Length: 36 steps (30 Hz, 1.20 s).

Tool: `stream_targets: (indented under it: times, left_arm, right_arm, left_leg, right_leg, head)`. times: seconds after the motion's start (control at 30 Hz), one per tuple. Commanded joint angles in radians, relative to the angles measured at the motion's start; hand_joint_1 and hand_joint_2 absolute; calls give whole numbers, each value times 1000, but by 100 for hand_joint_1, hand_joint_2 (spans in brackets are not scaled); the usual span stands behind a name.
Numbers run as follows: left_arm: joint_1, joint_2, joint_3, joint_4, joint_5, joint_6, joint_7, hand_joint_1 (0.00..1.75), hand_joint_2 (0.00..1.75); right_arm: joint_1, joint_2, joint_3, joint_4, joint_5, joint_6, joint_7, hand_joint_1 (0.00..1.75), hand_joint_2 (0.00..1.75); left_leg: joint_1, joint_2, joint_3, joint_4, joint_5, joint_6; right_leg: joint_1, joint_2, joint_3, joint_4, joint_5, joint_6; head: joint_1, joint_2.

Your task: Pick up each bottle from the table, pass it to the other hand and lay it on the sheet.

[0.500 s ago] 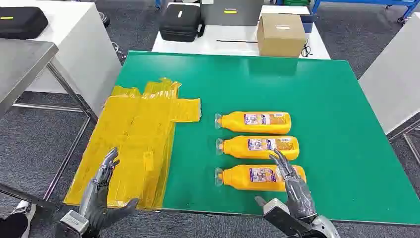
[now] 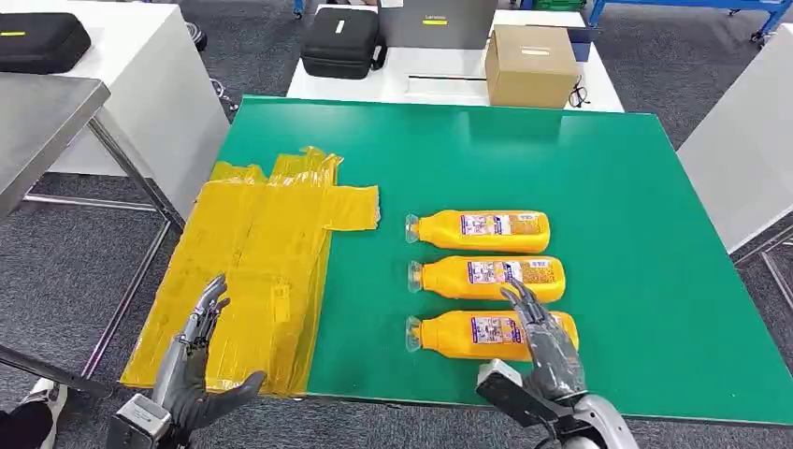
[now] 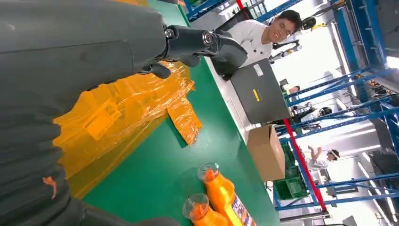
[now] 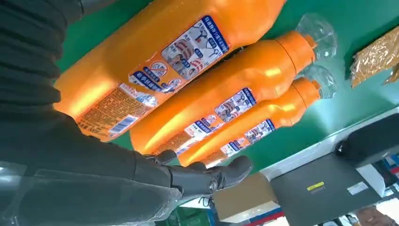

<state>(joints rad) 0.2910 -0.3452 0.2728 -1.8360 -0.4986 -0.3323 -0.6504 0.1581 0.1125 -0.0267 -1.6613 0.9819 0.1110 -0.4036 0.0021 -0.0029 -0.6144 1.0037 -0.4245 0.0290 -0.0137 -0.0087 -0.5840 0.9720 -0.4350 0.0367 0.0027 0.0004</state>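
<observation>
Orange plastic bottles (image 2: 480, 231), three, lie in a row on the green table (image 2: 636, 243), none on the yellow plastic sheet (image 2: 252, 262). Right robot hand (image 2: 545, 342) has edged down over the nearest bottle (image 2: 477, 334), fingers spread, no grip yet. Left robot hand (image 2: 198, 360) waits, fingers apart.

Warehouse-like workshop: blue racking (image 3: 371, 141), worktables (image 2: 524, 79)
</observation>
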Motion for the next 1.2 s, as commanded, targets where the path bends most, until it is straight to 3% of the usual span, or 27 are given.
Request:
stream_targets:
  times: [0.03, 0.47, 0.5, 0.67, 1.2]
  left_arm:
    - [-4, 16, 8, 34, 11, 1, -1, 0, 175]
    - [12, 11, 15, 43, 11, 2, -20, 0, 175]
    - [44, 41, 7, 71, 20, 21, -48, 0, 175]
    - [61, 61, -15, 78, 41, 40, -48, 0, 175]
    - [59, 55, -13, 70, 56, 42, -48, 0, 175]
  right_arm:
    - [-66, -58, 62, 156, 10, -19, 25, 0, 175]
    - [-55, -75, 68, 167, 11, -34, 26, 0, 175]
    - [-86, -114, 101, 205, 43, -49, 47, 0, 175]
    - [-99, -147, 101, 234, 75, -83, 92, 0, 175]
    - [-136, -212, 134, 316, 157, -104, 190, 0, 175]
  left_leg:
    - [1, 3, 5, -1, -2, -1]
    - [1, 2, 5, -2, -2, -1]
    - [1, 2, 6, -1, -2, -1]
    - [1, 3, 8, -2, -3, -2]
    - [0, 1, 3, -1, -1, -1]
  right_leg:
    - [1, 3, 5, -2, -1, -1]
    - [1, 2, 5, -2, -1, -1]
    - [1, 2, 6, -2, -1, -1]
    - [1, 3, 8, -3, -1, -2]
    - [0, 1, 3, -1, 0, -1]
  head:
    - [0, 0]
    - [0, 0]
    - [0, 0]
    - [0, 0]
    - [0, 0]
